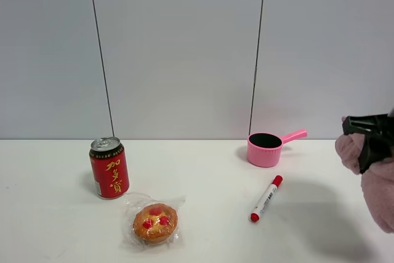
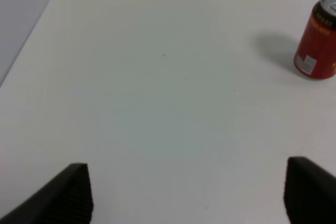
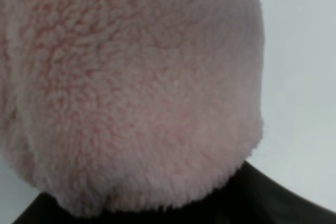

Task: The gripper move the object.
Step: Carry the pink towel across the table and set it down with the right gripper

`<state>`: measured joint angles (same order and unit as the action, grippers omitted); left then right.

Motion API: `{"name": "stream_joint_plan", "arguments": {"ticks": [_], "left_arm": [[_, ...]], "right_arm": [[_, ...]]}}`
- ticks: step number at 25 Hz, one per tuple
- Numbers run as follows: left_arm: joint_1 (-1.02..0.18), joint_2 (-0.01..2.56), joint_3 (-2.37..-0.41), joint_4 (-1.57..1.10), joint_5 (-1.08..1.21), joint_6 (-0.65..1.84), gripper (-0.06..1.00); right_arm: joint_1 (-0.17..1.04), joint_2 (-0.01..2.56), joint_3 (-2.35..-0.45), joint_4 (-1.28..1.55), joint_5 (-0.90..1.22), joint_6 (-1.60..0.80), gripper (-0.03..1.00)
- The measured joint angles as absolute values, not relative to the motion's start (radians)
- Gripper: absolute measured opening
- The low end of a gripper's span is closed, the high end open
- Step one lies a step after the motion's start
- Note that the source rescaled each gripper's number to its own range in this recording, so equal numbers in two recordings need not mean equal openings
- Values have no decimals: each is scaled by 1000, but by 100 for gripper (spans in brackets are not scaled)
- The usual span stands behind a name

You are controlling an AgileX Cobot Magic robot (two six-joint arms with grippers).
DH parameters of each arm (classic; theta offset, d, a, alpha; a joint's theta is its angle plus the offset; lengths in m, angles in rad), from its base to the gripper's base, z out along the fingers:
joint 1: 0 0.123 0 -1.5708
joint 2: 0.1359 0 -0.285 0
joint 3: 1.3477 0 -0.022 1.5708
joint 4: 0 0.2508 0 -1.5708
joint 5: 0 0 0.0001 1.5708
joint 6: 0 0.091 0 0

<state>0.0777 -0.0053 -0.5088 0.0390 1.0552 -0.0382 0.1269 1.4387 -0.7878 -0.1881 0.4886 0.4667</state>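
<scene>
Left hand (image 2: pixel 189 195) is hanging wide open, empty, over white desk (image 2: pixel 157 77). Far right, right hand (image 1: pixel 369 143) is clamping fluffy pale pink rolled towel (image 1: pixel 378 195), seemingly aloft. The soft pile is risking slipping free, or dragging across red-capped white marker (image 1: pixel 266 198) if lowered.

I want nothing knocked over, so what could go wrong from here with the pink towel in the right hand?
1. The right hand grips the towel at the exterior view's edge, only partly seen; it might slip.
2. Carried inward low, the towel could sweep the marker or tip the pink pot.
3. The towel fills the right wrist view, so that camera cannot guide placement.
</scene>
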Motion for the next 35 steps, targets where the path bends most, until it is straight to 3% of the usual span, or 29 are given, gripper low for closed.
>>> {"name": "stream_joint_plan", "arguments": {"ticks": [13,35], "left_arm": [[78,-5,-509,39,1055,-37,100],[78,-5,-509,39,1055,-38,100]], "right_arm": [[126,1723,-785,-210,362,427,0],[126,1739,-785,-156,250,338,0]]}}
